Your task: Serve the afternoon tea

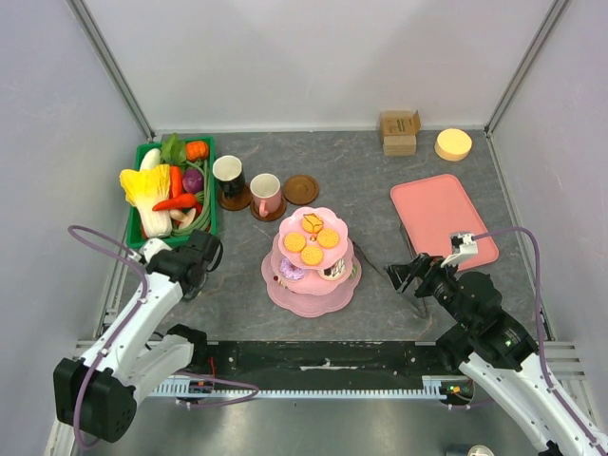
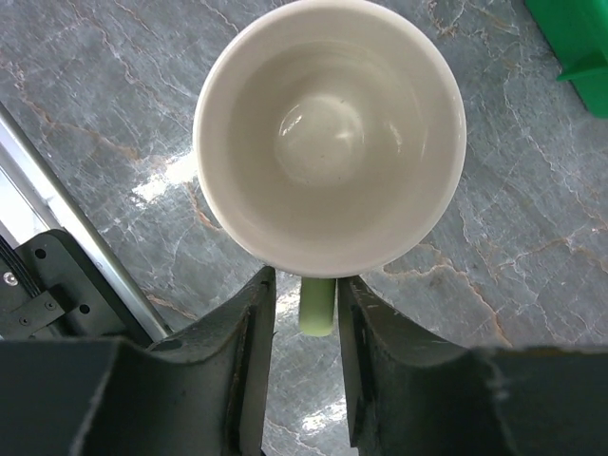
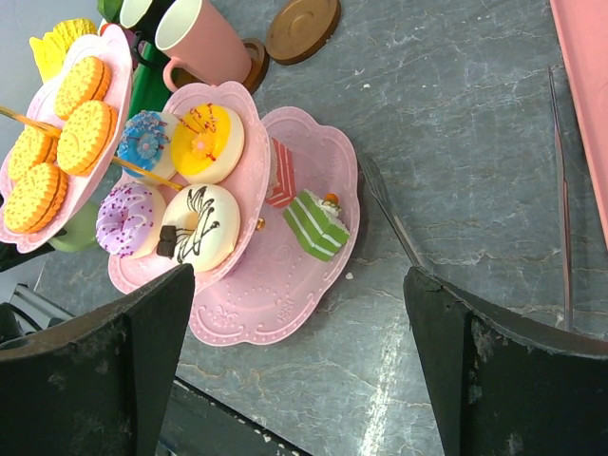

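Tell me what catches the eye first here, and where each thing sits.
The pink tiered stand stands at the table's centre, stacked with orange biscuits and donuts. A green crate of toy vegetables fills the far left corner. In the left wrist view a pale mug fills the frame, its green handle between the left fingers.
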